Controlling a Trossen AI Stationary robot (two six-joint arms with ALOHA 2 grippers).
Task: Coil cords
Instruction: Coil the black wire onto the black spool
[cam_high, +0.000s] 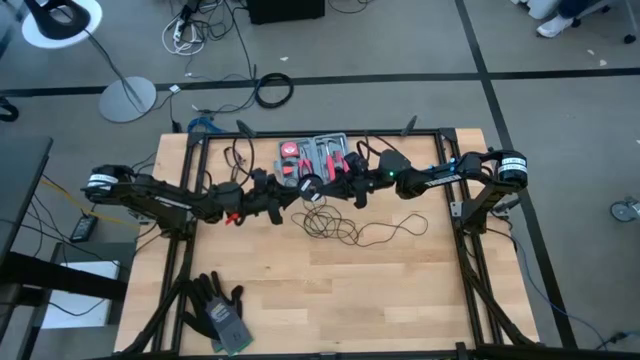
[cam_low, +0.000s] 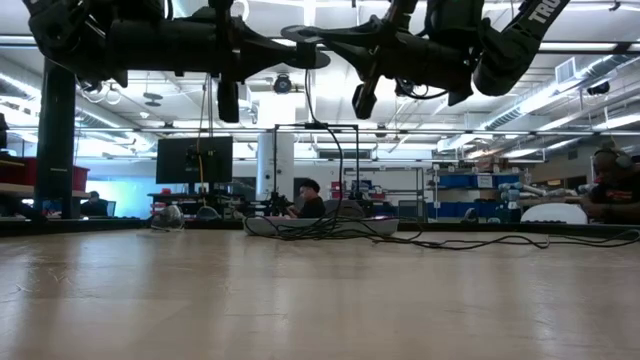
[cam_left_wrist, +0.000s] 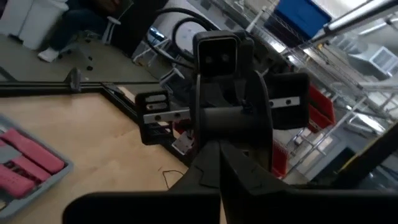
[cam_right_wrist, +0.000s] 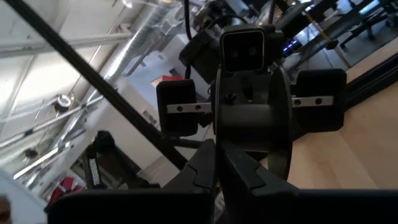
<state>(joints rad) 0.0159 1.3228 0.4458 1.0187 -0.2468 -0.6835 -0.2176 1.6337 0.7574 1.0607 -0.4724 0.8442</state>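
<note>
Both my left gripper (cam_high: 303, 192) and right gripper (cam_high: 322, 186) are pinching shut, nose to nose above the table (cam_high: 400, 290), dangling the thin black wire (cam_high: 335, 228) looping loosely on light wood.

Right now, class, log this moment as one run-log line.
left gripper: shut, raised mid-table | right gripper: facing it, grip unclear | cord: loose on table | red tool kit: behind grippers

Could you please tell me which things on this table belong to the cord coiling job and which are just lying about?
Part of the job:
- thin black cord, loosely looped mid-table
- left gripper, shut
- right gripper, facing it above the table

Lying about:
- red tool kit, far edge
- dark gloves, near edge
</note>
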